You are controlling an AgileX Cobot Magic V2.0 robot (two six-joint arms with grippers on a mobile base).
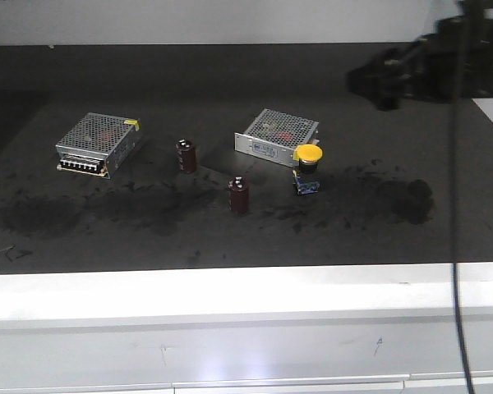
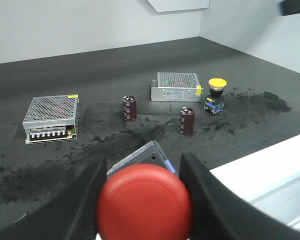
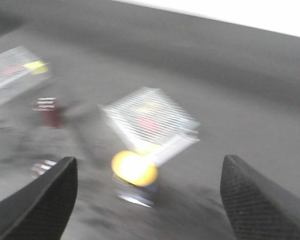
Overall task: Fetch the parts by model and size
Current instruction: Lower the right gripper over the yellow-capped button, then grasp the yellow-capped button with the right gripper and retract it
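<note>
Half done: holding the small red-capped push-button switch (image 2: 144, 202) tight between the black fingers (image 2: 85, 200) of the left gripper (image 2: 142, 182). Left to do: grabbing the small yellow-capped push-button switch (image 3: 134, 170), down ahead between the wide-apart fingers (image 3: 45, 195) of the right gripper (image 3: 147, 165).

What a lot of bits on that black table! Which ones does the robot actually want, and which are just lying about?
Wanted:
red-capped push-button, held in the left gripper
yellow-capped push-button, in front of the open right gripper

Lying about:
two silver mesh-topped boxes
two dark red cylinders
</note>
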